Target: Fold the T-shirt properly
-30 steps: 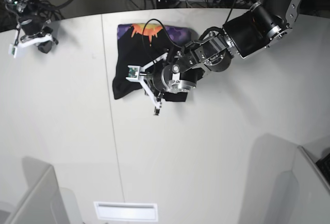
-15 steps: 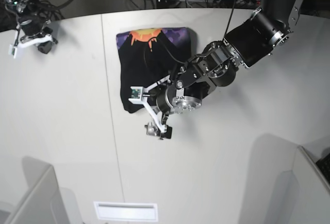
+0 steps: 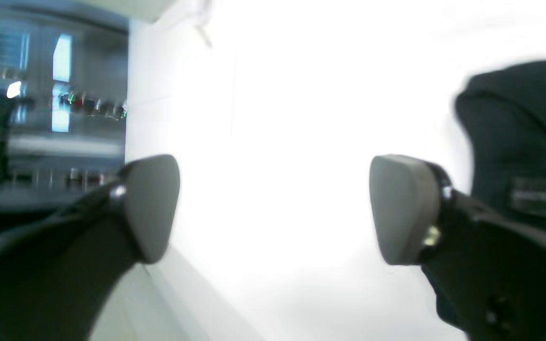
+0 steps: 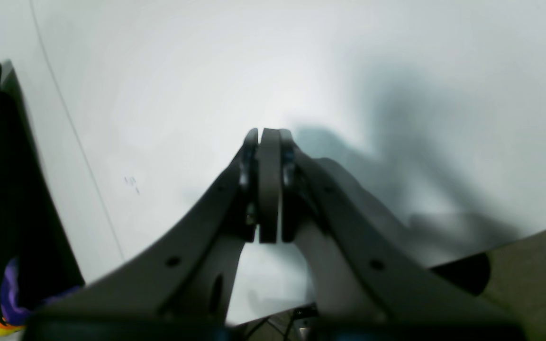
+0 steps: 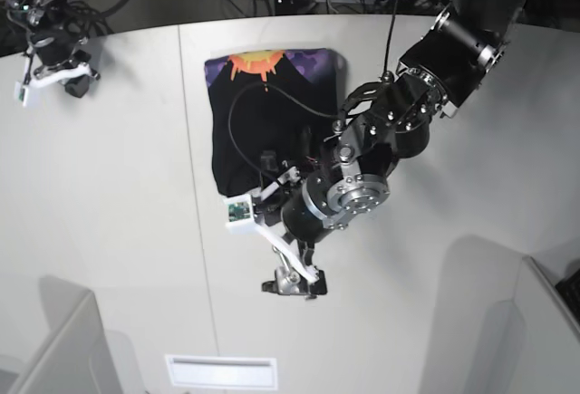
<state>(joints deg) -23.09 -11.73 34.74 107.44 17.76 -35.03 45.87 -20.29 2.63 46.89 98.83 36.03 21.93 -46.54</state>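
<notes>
T-shirt: black cotton T-shirt with purple-and-orange sunburst print (image 5: 272,104), folded into a compact rectangle, flat on the white table (image 5: 109,213) toward the far edge.
Handling: likely soft, light, limp; best pinched at an edge or corner.
Left pincer (image 3: 273,208): wide open, empty, clear of the cloth.
Right pincer (image 4: 269,184): closed, empty, parked well apart.
Obstacles: none near; left arm's black cable (image 5: 237,109) drapes over the cloth.

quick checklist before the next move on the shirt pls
1. Left pincer open, holding nothing: ok.
2. Left pincer off the folded black cotton T-shirt with the sunburst print: ok, over bare white table.
3. Right pincer shut and empty: ok.
4. Right pincer parked away from the shirt: ok, at the table's far corner.
5. Fold compact, print at the far edge: ok.
6. Near edge flat: cannot tell, the left arm hides it.
</notes>
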